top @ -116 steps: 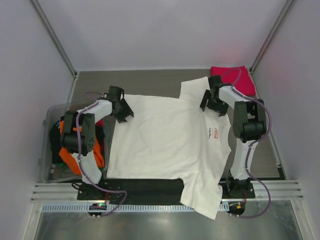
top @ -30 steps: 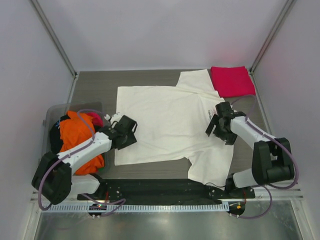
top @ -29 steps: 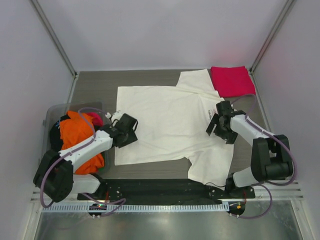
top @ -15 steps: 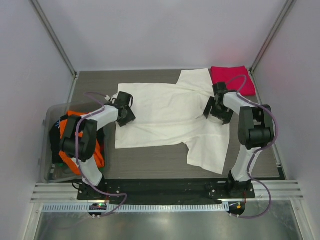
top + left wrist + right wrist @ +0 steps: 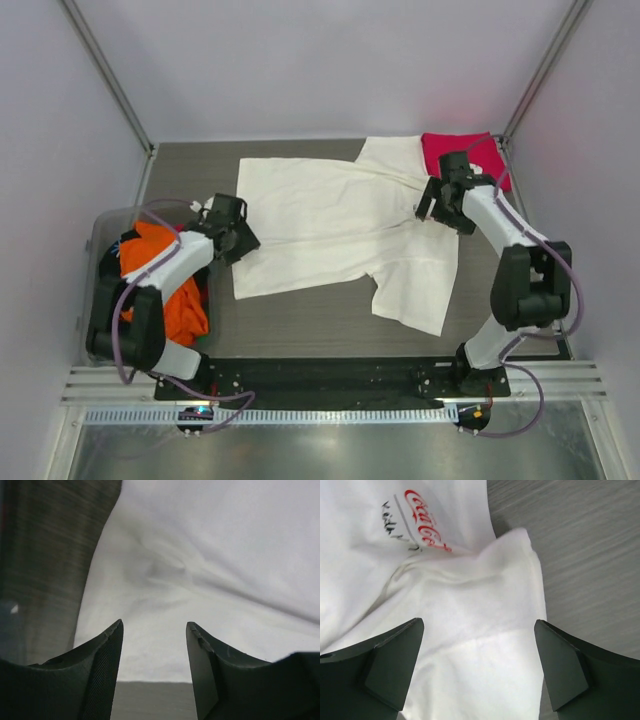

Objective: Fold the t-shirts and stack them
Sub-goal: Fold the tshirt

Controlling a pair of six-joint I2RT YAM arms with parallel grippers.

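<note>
White t-shirt [image 5: 330, 225] is lying spread on the grey worktop [image 5: 300, 330], roughly in the middle. One sleeve is reaching toward the far right corner and the other toward the near edge.

Pink-red t-shirt [image 5: 440, 148] is sitting folded in the far right corner, touching the white sleeve. The right arm is partly covering it.

Orange t-shirt [image 5: 150, 265] is sitting bunched in the clear bin [image 5: 100, 230] at the left edge, with the left arm crossing over it.

Left pincer [image 5: 232, 238] is hanging at the white shirt's left edge. Right pincer [image 5: 440, 200] is hanging over the shirt's right side, just beside the pink-red one.

The top view is giving the layout, but both pincers are too small and dark there to read the jaws.

The left wrist view is filling that in. The two dark fingers [image 5: 100, 670] are standing apart with nothing between them, so this pincer is open. Rumpled white cloth is lying beyond them, and a strip of bare worktop is running along the left.

The right wrist view is showing its fingers [image 5: 395, 660] spread wide and gripping nothing. Under them are white cloth and a folded sleeve edge, with worktop at the upper right. Only this view is catching the red script [image 5: 425, 527] on the shirt, with small dark lettering beside it. From the top the print is hidden behind the arm.
</note>
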